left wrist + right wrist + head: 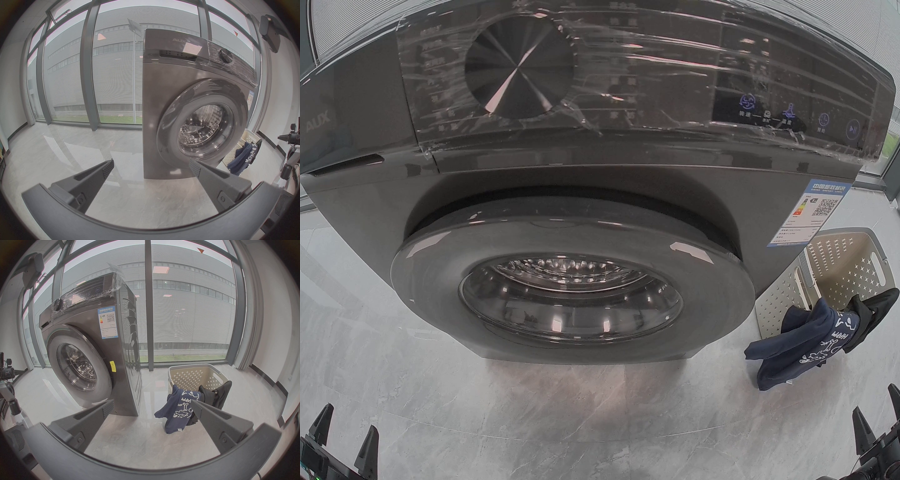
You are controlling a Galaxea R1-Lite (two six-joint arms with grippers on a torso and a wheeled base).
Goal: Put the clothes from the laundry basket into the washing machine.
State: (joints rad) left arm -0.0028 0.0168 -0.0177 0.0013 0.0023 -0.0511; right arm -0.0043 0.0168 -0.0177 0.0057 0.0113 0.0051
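Note:
A dark grey washing machine (581,187) stands right in front of me with its round glass door (572,294) closed. To its right a beige laundry basket (850,259) sits on the floor. A navy printed shirt (800,344) and a black garment (872,312) hang over its front rim. My left gripper (344,437) is low at the front left, open and holding nothing. My right gripper (878,419) is low at the front right, open and holding nothing, a short way in front of the basket. In the right wrist view the basket (195,376) and navy shirt (178,410) lie ahead of the open gripper (151,412).
Glossy grey marble floor (581,412) spreads out before the machine. Tall windows (187,302) rise behind the machine and the basket. A white wall (275,333) lies beyond the basket on its far side.

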